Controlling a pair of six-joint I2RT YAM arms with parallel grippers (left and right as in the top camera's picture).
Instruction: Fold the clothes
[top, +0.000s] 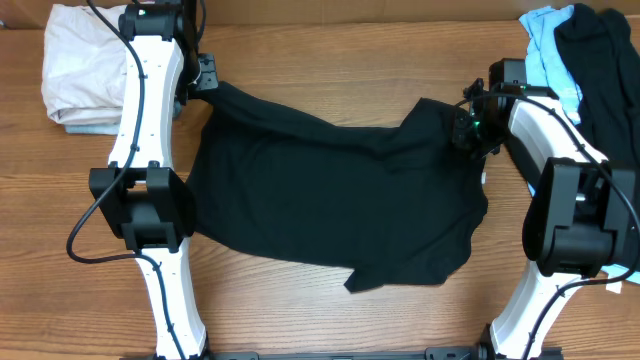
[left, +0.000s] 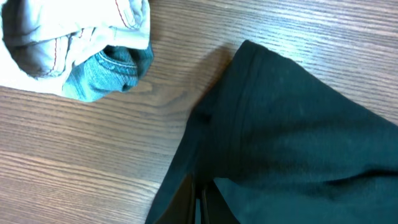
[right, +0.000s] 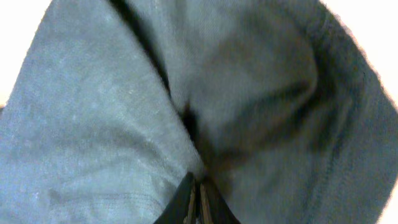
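A large plain black garment (top: 330, 200) lay rumpled on the wooden table (top: 330, 320), spanning the gap between the two grippers. The left gripper (top: 205, 78) was pinched closed on one far corner. In the left wrist view, cloth fanned slackly away from the fingertips, and a stitched edge ran just ahead of them. The right gripper (top: 468, 125) was clamped on the opposite corner, and its wrist view showed creases gathering into the closed tips. Most of the fabric lay behind both pairs of fingers, toward the arm bases.

The garment looked light, thin and limp. It would likely sag, bunch and trail when lifted, and was not fragile. A shallow pinch on a single layer might slip, so the seamed edges and corners seemed the surest places to hold.

Ahead and to the left of the left fingers sat a pale folded garment (left: 68, 28) with blue denim (left: 115, 68) tucked in it. Beyond the right fingers, well apart, lay a light blue garment (top: 550, 50) beside another dark heap (top: 605, 75).
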